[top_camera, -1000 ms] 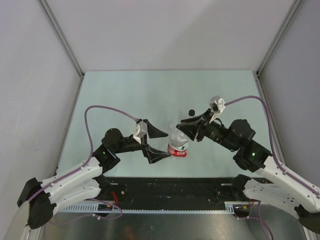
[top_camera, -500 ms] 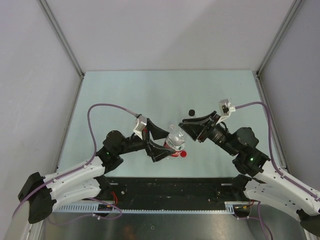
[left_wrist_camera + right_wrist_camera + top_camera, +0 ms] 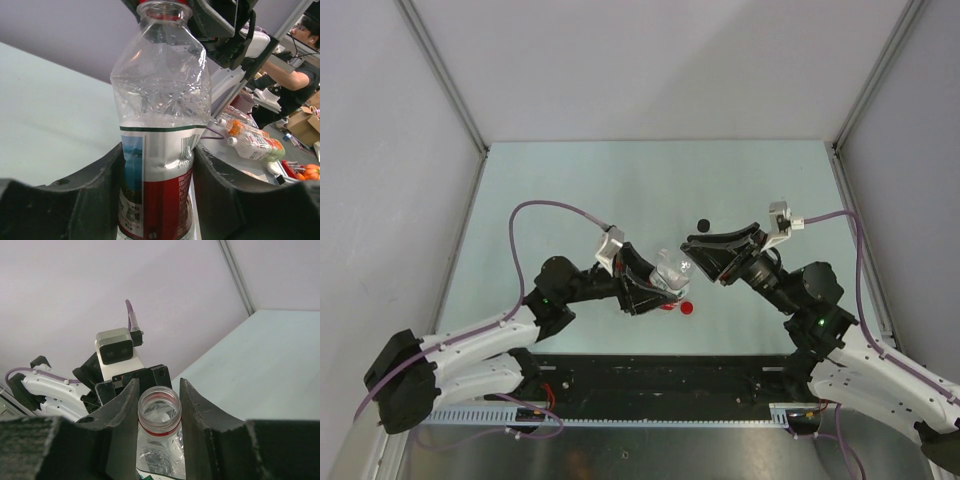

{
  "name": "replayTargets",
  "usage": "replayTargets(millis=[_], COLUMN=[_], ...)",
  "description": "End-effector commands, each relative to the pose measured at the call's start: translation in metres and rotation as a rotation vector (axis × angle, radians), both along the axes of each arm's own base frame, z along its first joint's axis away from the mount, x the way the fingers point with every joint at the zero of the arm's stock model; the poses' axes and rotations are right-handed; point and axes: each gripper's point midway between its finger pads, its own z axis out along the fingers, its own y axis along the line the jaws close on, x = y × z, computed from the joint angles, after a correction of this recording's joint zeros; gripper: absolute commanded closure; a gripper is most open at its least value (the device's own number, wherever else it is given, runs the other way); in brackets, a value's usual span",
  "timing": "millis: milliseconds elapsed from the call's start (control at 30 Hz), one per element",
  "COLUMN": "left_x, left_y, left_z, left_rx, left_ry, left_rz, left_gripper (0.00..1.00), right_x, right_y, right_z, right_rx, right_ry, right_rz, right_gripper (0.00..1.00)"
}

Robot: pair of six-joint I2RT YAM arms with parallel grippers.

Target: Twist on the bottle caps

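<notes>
Left gripper (image 3: pixel 652 290) in from wide, tight on bottle (image 3: pixel 160 100); right gripper (image 3: pixel 700 256) snug on neck (red cap (image 3: pixel 687 308), black cap (image 3: pixel 702 224) nearby)

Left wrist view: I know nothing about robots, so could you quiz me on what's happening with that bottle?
1. True or false: the bottle is already closed.
2. Which gripper holds the bottle by its label? A left, B right, C neither.
3. Fill in: the cap lying on the table right beside the bottle is ____ in colour.

Key
1. False: the neck is open.
2. A: the left gripper has a finger pressed on each side of the label.
3. Red.
</notes>
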Motion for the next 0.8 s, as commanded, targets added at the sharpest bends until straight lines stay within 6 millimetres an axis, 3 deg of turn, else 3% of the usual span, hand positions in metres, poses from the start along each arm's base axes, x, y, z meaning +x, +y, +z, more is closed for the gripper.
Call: replayTargets(millis=[0, 67, 133, 300, 400, 600, 767], left_x=[-0.010, -0.012, -0.012, -0.003, 0.001, 0.024, 0.047], left_y=[-0.003, -0.002, -0.001, 0.008, 0.018, 0.048, 0.071], left_z=[0.022, 0.022, 0.021, 0.018, 0.012, -0.008, -0.027], left_rx=[-0.044, -0.042, -0.044, -0.057, -0.060, -0.027, 0.054], left_ry=[-0.057, -0.071, -0.084, -0.132, -0.195, -0.283, -0.295], left_rz=[-0.064, -0.075, -0.065, 0.028, 0.094, 0.331, 0.507], left_gripper=[0.54, 0.70, 0.85, 0.99, 1.00, 1.00, 1.00], right_x=[-0.008, -0.009, -0.011, -0.007, 0.002, 0.017, 0.028], right_y=[-0.005, -0.003, -0.003, -0.013, -0.031, -0.070, -0.075], right_z=[0.022, 0.020, 0.018, 0.013, 0.007, -0.017, -0.087], right_rx=[0.065, 0.052, 0.040, 0.012, -0.011, -0.102, -0.347], right_ry=[-0.056, -0.061, -0.067, -0.053, -0.019, 0.085, 0.296], right_rz=[0.011, 0.021, 0.029, -0.025, -0.122, -0.318, -0.390], right_gripper=[1.00, 0.98, 0.84, 0.26, 0.10, 0.05, 0.09])
